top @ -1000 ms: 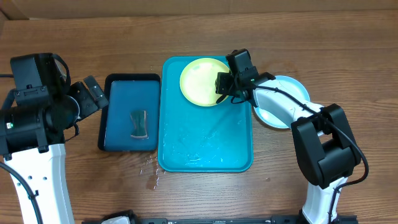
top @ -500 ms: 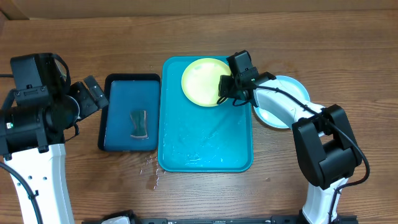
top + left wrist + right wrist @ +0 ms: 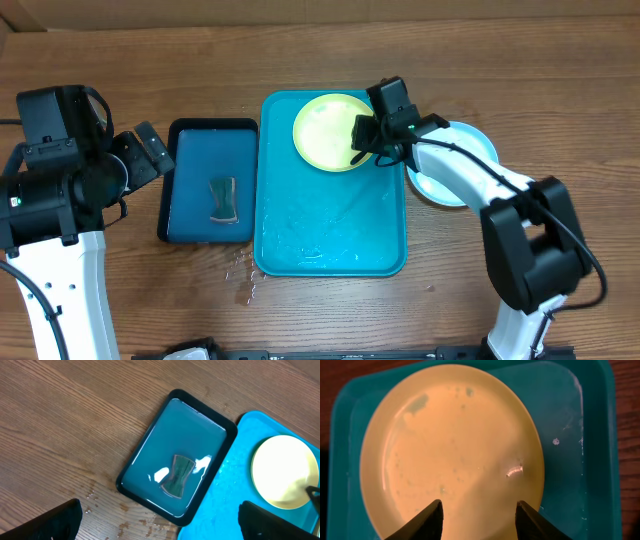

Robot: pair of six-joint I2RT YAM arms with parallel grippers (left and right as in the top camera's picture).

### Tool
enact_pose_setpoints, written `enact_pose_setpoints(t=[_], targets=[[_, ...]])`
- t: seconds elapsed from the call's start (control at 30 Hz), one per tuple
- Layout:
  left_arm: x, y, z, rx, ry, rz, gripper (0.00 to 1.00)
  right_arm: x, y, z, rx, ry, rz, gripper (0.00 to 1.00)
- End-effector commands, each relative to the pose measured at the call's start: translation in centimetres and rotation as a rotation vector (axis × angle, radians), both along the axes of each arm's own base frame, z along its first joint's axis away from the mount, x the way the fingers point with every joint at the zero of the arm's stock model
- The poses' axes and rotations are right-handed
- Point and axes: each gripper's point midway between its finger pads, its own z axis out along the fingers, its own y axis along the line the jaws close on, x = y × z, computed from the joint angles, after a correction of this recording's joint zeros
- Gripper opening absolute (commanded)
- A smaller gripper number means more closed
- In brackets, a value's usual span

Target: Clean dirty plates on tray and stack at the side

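Note:
A lime-green rimmed plate (image 3: 325, 130) lies at the far end of the turquoise tray (image 3: 330, 230). My right gripper (image 3: 365, 140) is at the plate's right edge. In the right wrist view its two fingers (image 3: 477, 520) are spread apart over the plate (image 3: 450, 445), whose pale centre has faint specks, and the tray (image 3: 570, 420) shows around it. A light-blue rimmed plate (image 3: 470, 145) sits on the table right of the tray, partly under the right arm. No second green plate shows. My left gripper (image 3: 150, 150) is open and empty, held high on the left (image 3: 160, 525).
A smaller dark-blue, black-rimmed tray (image 3: 210, 150) holds water and a small grey-green sponge (image 3: 224, 198) left of the turquoise tray; both show in the left wrist view (image 3: 160, 450) (image 3: 179, 476). Water drops (image 3: 243, 275) wet the wood near the trays' front corners.
The right gripper and the green plate have shifted slightly to the right. The left arm has not moved.

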Motion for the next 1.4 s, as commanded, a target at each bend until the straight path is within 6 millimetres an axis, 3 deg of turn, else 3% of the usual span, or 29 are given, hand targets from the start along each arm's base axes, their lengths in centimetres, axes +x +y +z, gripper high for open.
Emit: enact_pose_setpoints(t=[0.0,0.13,0.2,0.27,0.3,0.33,0.47,0.5,0.53,0.6,0.87,1.37], targets=[[0.1,0.2,0.1,-0.009,-0.006,0.022,1.0,1.1,0.1,4.9,0.04,-0.095,-0.021,0.48],[0.1,0.2,0.1,-0.009,-0.006,0.022,1.0,0.6,-0.7,4.2,0.005,-0.066,-0.047,0.48],[0.1,0.2,0.1,-0.009,-0.006,0.022,1.0,0.5,-0.7,4.2,0.005,-0.064,-0.046,0.53],[0.1,0.2,0.1,-0.009,-0.006,0.022,1.0,0.5,-0.7,4.2,0.005,-0.064,-0.046,0.76],[0.1,0.2,0.1,-0.009,-0.006,0.022,1.0,0.5,-0.7,4.1,0.004,-0.062,-0.046,0.94],[0.1,0.2,0.1,-0.009,-0.006,0.022,1.0,0.4,-0.7,4.2,0.008,-0.06,-0.044,1.0],[0.1,0.2,0.1,-0.009,-0.006,0.022,1.0,0.3,-0.8,4.0,0.037,-0.036,-0.089,1.0],[0.1,0.2,0.1,-0.009,-0.006,0.022,1.0,0.2,-0.9,3.9,0.041,-0.024,-0.107,0.94],[0.1,0.2,0.1,-0.009,-0.006,0.022,1.0,0.1,-1.1,3.8,0.046,-0.012,-0.126,0.75],[0.1,0.2,0.1,-0.009,-0.006,0.022,0.99,-0.2,-1.2,3.5,0.059,0.013,-0.162,0.5],[0.1,0.2,0.1,-0.009,-0.006,0.022,1.0,-1.4,-2.8,1.2,0.064,0.083,-0.331,0.51],[0.1,0.2,0.1,-0.009,-0.006,0.022,1.0,-2.1,-3.0,-2.6,0.048,0.119,-0.331,0.56]])
